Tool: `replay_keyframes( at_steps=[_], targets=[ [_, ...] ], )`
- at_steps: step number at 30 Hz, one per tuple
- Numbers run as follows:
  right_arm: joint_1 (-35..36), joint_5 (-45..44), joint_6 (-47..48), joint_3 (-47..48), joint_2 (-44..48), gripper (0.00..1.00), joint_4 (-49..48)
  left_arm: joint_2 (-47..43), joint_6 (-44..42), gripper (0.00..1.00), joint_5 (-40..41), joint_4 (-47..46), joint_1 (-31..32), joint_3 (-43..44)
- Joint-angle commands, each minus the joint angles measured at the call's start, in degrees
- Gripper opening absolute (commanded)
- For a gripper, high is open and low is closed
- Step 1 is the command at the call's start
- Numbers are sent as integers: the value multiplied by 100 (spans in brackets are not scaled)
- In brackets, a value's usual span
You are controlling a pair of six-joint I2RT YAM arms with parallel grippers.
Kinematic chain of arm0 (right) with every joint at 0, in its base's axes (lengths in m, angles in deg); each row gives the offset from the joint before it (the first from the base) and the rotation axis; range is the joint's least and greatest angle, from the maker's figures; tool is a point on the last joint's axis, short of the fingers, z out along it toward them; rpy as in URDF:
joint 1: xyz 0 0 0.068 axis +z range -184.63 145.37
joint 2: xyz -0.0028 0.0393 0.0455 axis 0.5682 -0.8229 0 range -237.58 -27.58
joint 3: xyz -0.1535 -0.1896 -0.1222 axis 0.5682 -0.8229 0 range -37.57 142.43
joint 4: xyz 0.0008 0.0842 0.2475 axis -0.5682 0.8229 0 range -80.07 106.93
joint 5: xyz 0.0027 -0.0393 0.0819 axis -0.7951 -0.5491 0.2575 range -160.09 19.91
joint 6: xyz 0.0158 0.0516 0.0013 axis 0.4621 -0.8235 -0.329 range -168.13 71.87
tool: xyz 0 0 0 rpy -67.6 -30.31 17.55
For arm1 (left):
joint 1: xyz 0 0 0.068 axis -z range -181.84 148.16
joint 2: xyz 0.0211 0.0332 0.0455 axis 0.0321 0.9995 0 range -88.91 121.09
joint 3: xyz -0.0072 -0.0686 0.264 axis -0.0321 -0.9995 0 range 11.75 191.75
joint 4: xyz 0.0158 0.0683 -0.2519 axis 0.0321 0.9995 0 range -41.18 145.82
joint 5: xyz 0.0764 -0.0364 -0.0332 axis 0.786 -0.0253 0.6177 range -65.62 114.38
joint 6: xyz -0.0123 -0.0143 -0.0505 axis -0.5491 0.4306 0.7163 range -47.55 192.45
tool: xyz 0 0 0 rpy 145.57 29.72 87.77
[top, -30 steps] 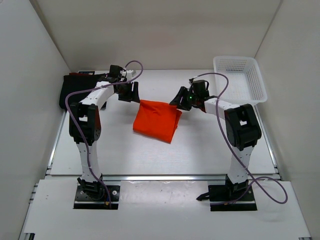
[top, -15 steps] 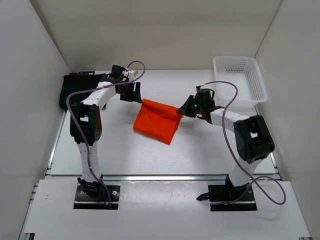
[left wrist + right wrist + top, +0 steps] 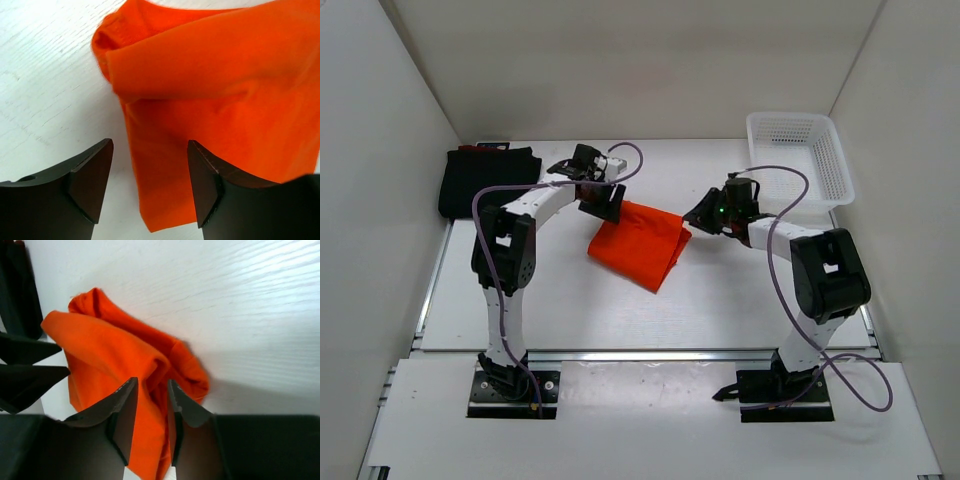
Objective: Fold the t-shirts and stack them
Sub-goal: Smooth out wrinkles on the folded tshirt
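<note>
The orange t-shirt (image 3: 638, 245) lies folded into a rough, crooked block on the tabletop (image 3: 570, 310), well to the left of the white mesh basket (image 3: 790, 117). The black t-shirt (image 3: 485, 182) sits folded much further from the basket, against the left wall.

The left pincer (image 3: 607, 203) hovers over the orange shirt's corner furthest from the basket. Its jaws are spread wide and hold nothing, and the cloth shows between them in the left wrist view. The right pincer (image 3: 698, 216) is at the shirt edge nearest the basket. Its jaws stand narrow, with a ridge of orange cloth showing in the gap. I cannot tell whether that ridge is pinched or merely lies beneath.

The main risk is uneven handling.
- **One-sided pull:** if the right pincer does have cloth and moves while the left grips nothing, the bundle would probably drag toward the basket or fall open, losing the fold.
- **Wrong layers:** the edge near the left pincer is rolled and layered, so closing there could catch only the top ply and peel it off the layers below.
- **Bunched side:** the basket-side edge is already lumpy, so pressing or sliding it could set a crease that leaves the stack lopsided.
</note>
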Motion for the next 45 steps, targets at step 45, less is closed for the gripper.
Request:
replay_keyframes(
  at_steps=[45],
  targets=[
    [1474,1903,4451,9005,-4493,55,5465,-1002,1815,46,-1779,-1069,-1104,-2826]
  ],
)
